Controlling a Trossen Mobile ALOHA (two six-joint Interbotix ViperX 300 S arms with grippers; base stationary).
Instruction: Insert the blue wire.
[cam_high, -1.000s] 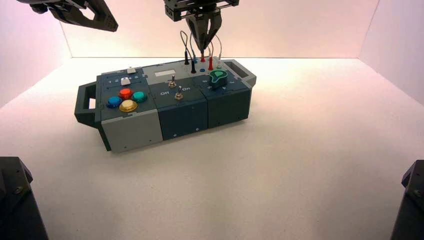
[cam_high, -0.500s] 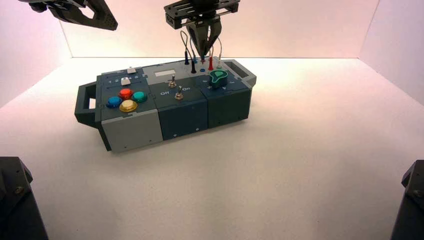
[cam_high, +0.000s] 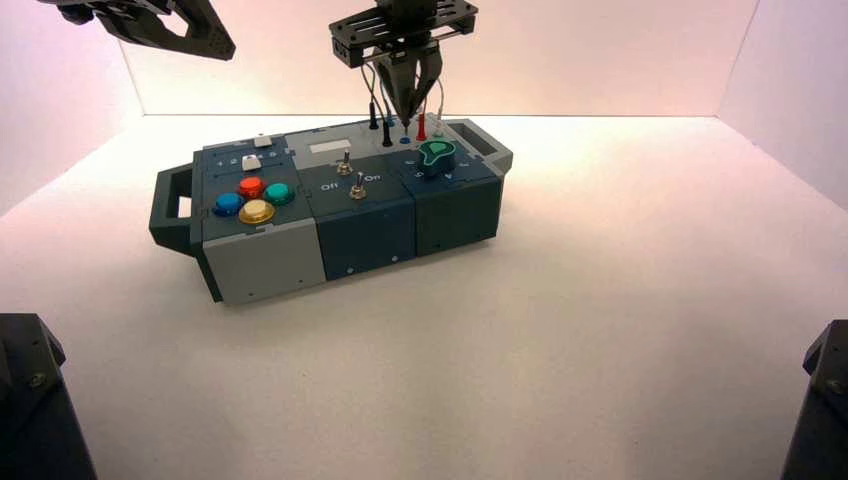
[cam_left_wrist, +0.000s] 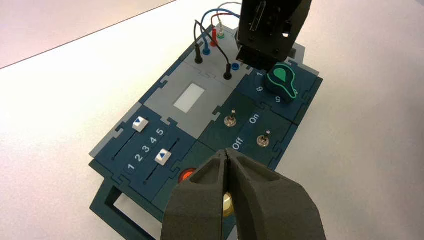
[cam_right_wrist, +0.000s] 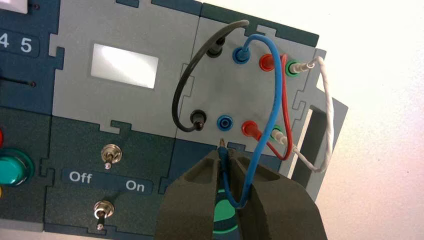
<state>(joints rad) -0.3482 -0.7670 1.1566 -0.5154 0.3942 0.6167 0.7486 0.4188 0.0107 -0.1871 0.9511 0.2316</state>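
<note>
While R gripper (cam_right_wrist: 227, 157) clamps thin, smooth blue wire (cam_right_wrist: 274, 95) by its slim plug, bare metal tip pokes past fingertips, near round blue socket (cam_right_wrist: 225, 123); L gripper (cam_left_wrist: 226, 152) closed, above box (cam_left_wrist: 212, 107).

From my remote seat this looks like a robotics lab or test station: a pale, bare desk (cam_high: 600, 300) closed in by plain light walls (cam_high: 600, 60), dark robot arm parts reaching over it, and a practice box (cam_high: 340, 200) of buttons, switches and wires towards the desk's far edge.
</note>
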